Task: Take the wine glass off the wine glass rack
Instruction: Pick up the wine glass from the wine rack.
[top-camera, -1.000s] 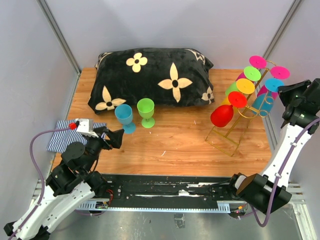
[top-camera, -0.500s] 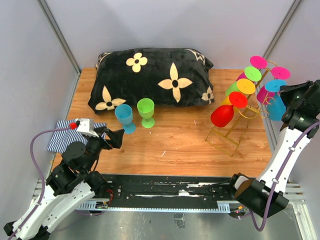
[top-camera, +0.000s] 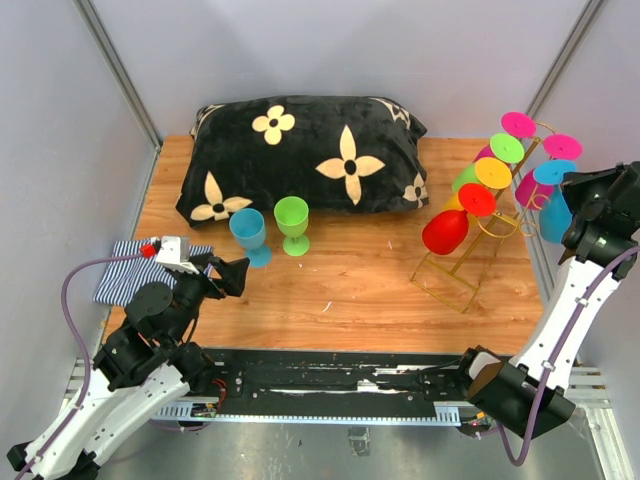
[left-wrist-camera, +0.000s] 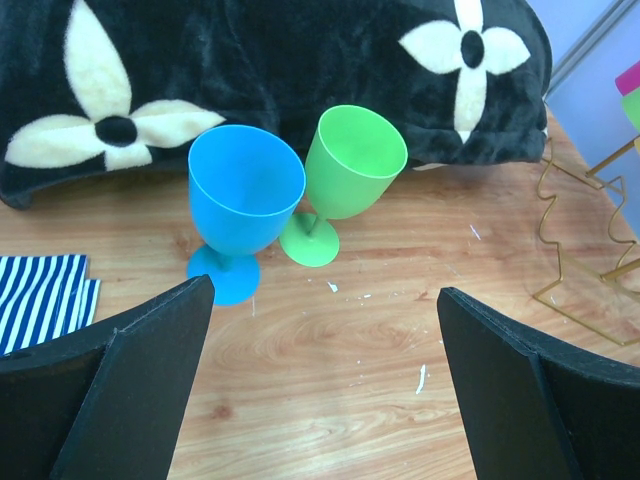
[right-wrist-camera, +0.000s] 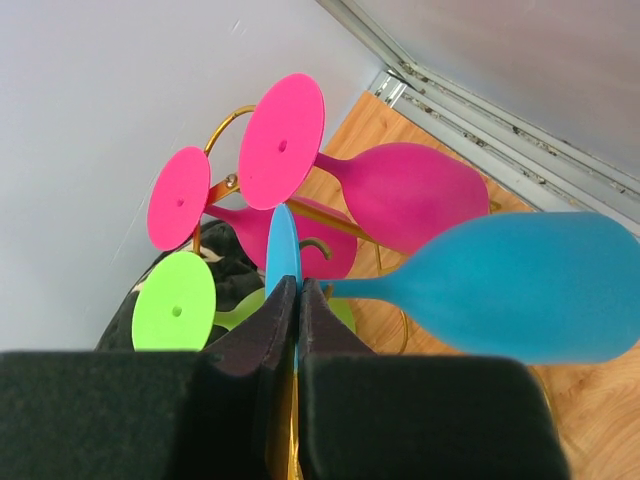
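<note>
- While the overhead view takes in the whole table (top-camera: 350, 290), my right arm cuts across its right edge.
- Along the far side lies a black pillow (top-camera: 300, 150); cream flowers are the only marking I can make out on it.
- At the right stands the wine glass rack (top-camera: 439, 294), gold wire with coloured glasses hung by their feet on slanted rails. My left wrist camera catches only part of it.
- At the near left, a striped cloth (top-camera: 125, 270) is partly covered by my left arm from above.
- My left gripper (left-wrist-camera: 325, 290) is spread wide and holds nothing, hovering over bare wood short of a blue glass (left-wrist-camera: 245, 190) and a green glass (left-wrist-camera: 352, 165). Both are upright and side by side in front of the pillow.
- At the rack's right rail is the teal wine glass (right-wrist-camera: 530, 290), upside down with its bowl below its foot. I cannot tell whether its stem is clear of the wire.
- My right gripper (right-wrist-camera: 297, 290) is pinched onto that glass's thin foot, seen edge-on between the fingers. From above, my wrist hides this grip.
- Two pink glasses (right-wrist-camera: 400, 195) hang just behind it.
</note>
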